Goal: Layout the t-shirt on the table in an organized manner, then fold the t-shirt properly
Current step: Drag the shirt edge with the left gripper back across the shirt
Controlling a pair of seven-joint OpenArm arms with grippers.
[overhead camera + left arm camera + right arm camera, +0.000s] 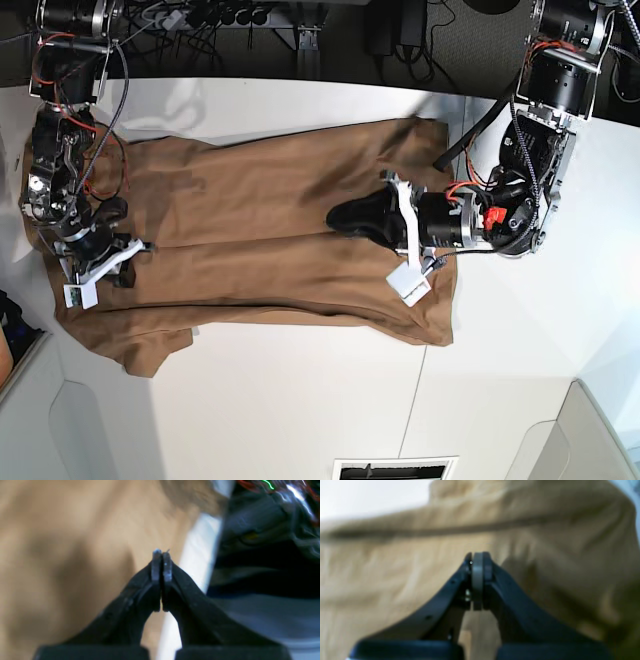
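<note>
The tan t-shirt (250,220) lies spread sideways across the white table (300,400), with long creases running along its length and a sleeve corner sticking out at the front left. My left gripper (338,216) is over the shirt's middle right. In the left wrist view it (162,555) is shut with nothing visible between the pads, with blurred shirt (62,555) and a strip of table (200,550) behind. My right gripper (100,218) is over the shirt's left end. In the right wrist view it (478,557) is shut, close above the shirt (395,567).
Cables and dark equipment (250,15) line the table's back edge. A thin dark seam (420,390) runs across the table at the front right. A vent (390,468) sits at the front edge. The left arm's body (520,190) stands over the table's right side.
</note>
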